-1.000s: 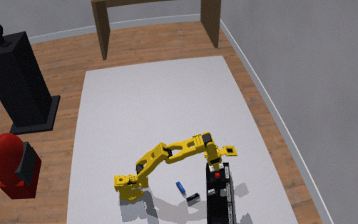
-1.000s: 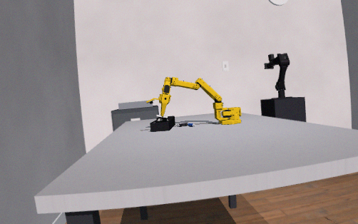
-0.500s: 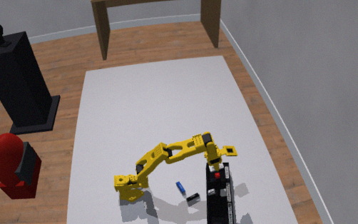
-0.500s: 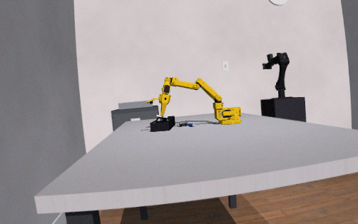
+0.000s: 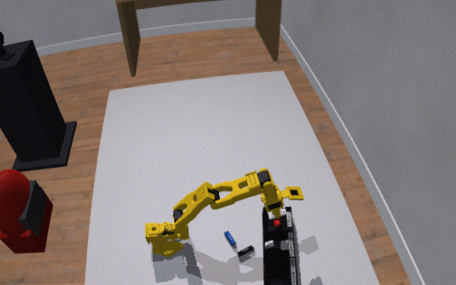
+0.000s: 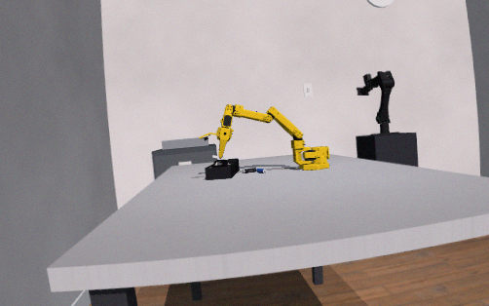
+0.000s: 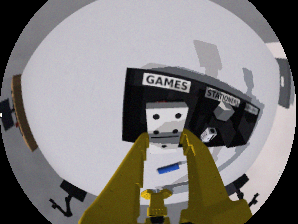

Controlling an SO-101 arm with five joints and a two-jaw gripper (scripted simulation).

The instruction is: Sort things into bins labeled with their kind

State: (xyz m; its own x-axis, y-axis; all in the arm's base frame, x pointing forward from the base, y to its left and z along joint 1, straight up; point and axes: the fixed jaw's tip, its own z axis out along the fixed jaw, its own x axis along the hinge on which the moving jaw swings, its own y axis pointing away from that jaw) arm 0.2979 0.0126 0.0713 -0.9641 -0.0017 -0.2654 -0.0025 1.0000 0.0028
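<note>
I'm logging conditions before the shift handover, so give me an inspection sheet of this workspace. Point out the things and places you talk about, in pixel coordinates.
Surface: pale tabletop (image 5: 195, 136) (image 6: 292, 210) (image 7: 85, 75), no spill seen
Job's things: white die (image 7: 167, 120) above the GAMES bin (image 7: 131, 107); small white box (image 5: 269, 244) (image 7: 208, 134) in the neighbouring bin; blue (image 5: 230, 238) (image 6: 261, 171) (image 7: 168, 168) and black (image 5: 245, 250) (image 6: 249, 171) pieces on the table
Clutter: nothing seen
Grippers: fingers (image 5: 278, 211) (image 6: 222, 148) shut on the die
Cables: nothing seen
Surroundings: wood floor (image 5: 82, 181) (image 6: 390, 287), grey walls (image 5: 386, 91) (image 6: 49, 97)
</note>
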